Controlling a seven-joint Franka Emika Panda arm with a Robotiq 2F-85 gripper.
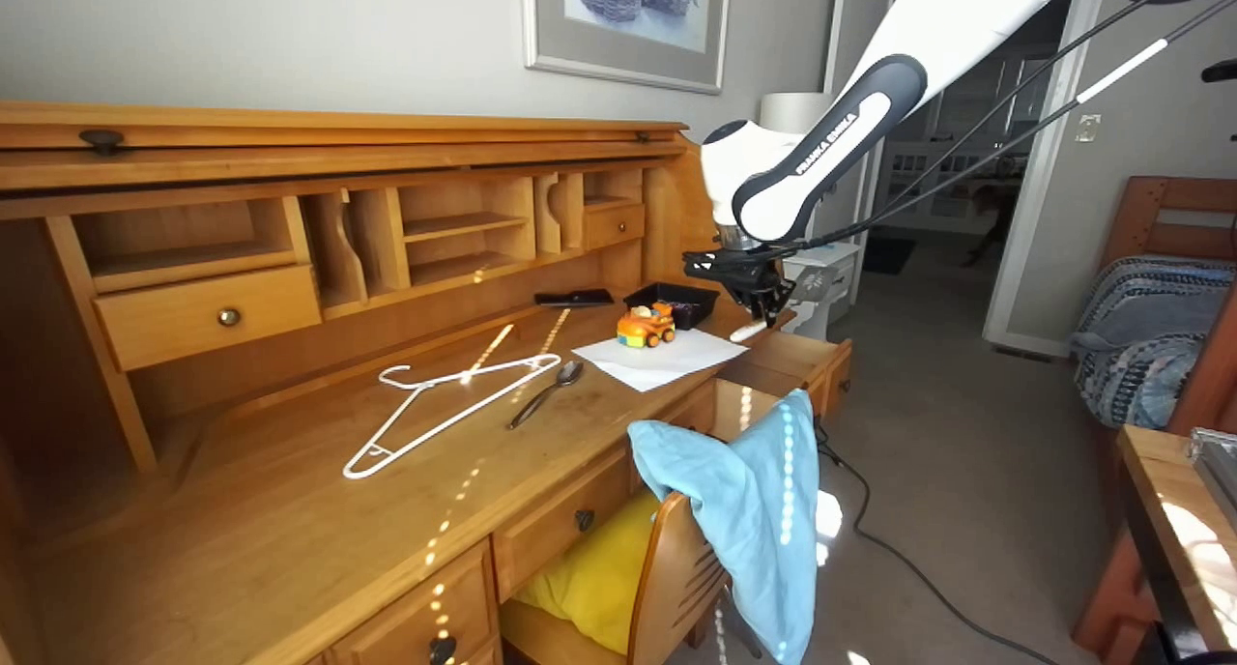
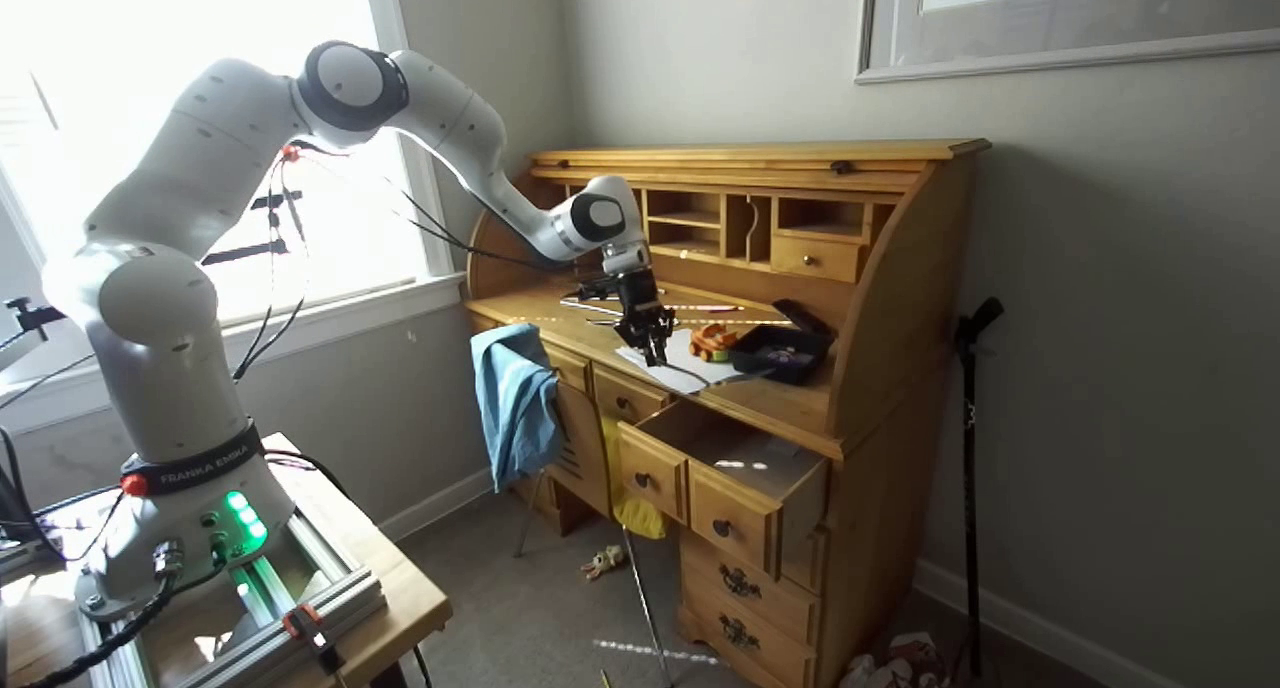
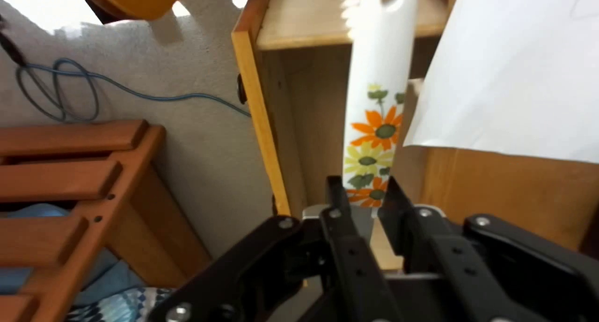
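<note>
In the wrist view, we see the fingers closed on a white handle painted with orange and yellow flowers. The handle runs up the picture over an open drawer, with white paper to its right. On the left, a thin cord lies on the floor.

In an exterior view, we find the handle's white end poking out below the fingers, near the paper's corner. On the paper stands an orange toy truck, just beside a black tray. Further along the table, we see a spoon and a white hanger near each other. A blue cloth drapes over the back of a chair, and a yellow cushion rests on its seat.

In an exterior view, we see the arm reaching out over the table, the fingers pointing down by the paper; we cannot make out the handle from here.
</note>
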